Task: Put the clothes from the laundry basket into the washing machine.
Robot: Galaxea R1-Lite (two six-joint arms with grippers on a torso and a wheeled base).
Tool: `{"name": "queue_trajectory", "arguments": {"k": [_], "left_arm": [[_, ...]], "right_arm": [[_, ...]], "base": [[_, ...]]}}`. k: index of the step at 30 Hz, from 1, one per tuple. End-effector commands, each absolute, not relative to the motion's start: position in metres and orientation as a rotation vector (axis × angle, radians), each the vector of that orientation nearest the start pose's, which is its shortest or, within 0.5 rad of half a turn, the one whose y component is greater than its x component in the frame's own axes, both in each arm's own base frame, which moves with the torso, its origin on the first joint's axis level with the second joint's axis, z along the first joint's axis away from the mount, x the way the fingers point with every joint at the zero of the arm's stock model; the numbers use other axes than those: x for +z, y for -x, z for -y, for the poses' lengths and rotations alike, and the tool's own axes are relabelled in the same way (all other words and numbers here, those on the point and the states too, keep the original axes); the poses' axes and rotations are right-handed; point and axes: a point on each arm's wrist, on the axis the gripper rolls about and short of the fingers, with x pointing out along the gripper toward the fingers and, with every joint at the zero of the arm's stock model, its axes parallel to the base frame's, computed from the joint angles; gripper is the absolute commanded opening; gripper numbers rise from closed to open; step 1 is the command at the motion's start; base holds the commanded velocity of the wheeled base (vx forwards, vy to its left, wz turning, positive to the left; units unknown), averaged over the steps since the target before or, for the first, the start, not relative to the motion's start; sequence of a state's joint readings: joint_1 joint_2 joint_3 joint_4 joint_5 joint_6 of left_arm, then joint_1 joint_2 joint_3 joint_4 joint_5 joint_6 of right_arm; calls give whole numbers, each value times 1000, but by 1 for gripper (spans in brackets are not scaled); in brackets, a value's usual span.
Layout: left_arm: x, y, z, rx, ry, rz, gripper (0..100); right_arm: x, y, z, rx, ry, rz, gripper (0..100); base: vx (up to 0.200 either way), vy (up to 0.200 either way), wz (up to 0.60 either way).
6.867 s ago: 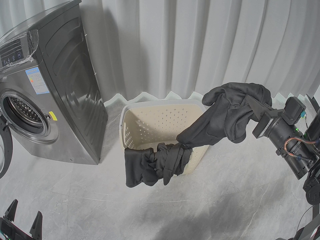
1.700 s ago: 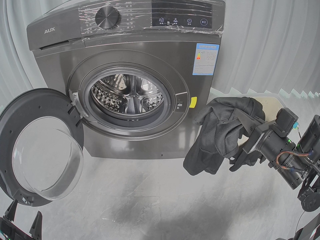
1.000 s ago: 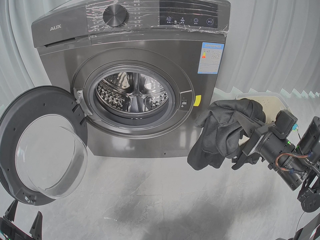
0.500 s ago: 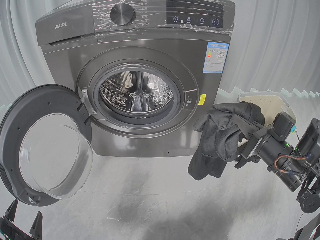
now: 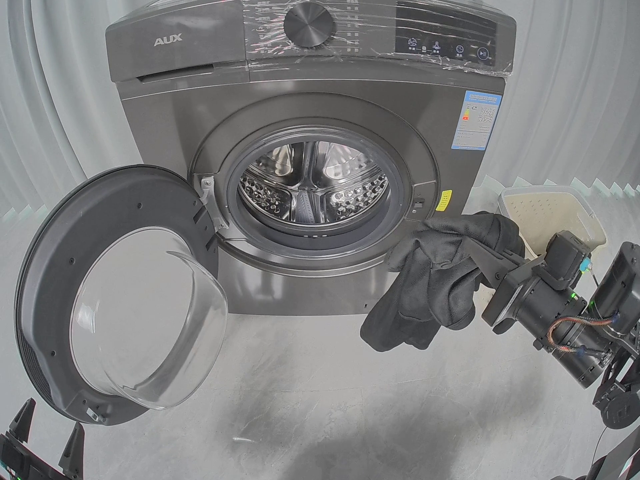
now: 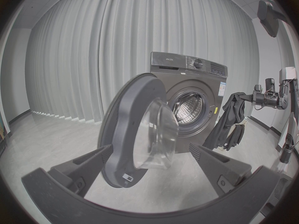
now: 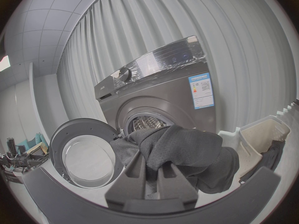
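A grey front-loading washing machine [image 5: 307,101] stands ahead, its round door [image 5: 127,295] swung wide to the left and the steel drum [image 5: 313,185] exposed. My right gripper [image 5: 485,253] is shut on a black garment [image 5: 433,281] that hangs in the air just right of the drum opening, below the rim. The right wrist view has the fingers [image 7: 137,175] pinched together in that cloth [image 7: 183,150]. The cream laundry basket [image 5: 553,215] sits on the floor behind the right arm. My left gripper [image 5: 43,438] is low at the near left, open and holding nothing [image 6: 152,162].
More dark cloth [image 7: 271,154] lies at the basket's [image 7: 264,134] side. The open door [image 6: 137,131] juts out over the floor between my left gripper and the machine. White curtains [image 5: 587,68] run behind everything, and grey floor [image 5: 320,395] lies bare in front.
The head camera has turned from the basket to face the machine, which now sits further right in view. The right gripper has kept the garment and now holds it nearer the drum opening.
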State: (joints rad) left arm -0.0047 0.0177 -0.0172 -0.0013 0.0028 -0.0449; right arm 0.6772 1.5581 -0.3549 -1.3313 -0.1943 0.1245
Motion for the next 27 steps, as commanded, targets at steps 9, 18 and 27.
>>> {"name": "queue_trajectory", "arguments": {"k": [9,18,27], "left_arm": [[76,23,0,-5,-3,0,100],[76,23,0,-9,-15,3,100],[142,30,5,-256,26,144,100]], "right_arm": [[174,-186,-148,508,-164,74,0],[176,-194,-178,566,-185,89,0],[175,-204,-207,619,-236,113,0]], "base": [[0,0,0],[0,0,0],[0,0,0]]}}
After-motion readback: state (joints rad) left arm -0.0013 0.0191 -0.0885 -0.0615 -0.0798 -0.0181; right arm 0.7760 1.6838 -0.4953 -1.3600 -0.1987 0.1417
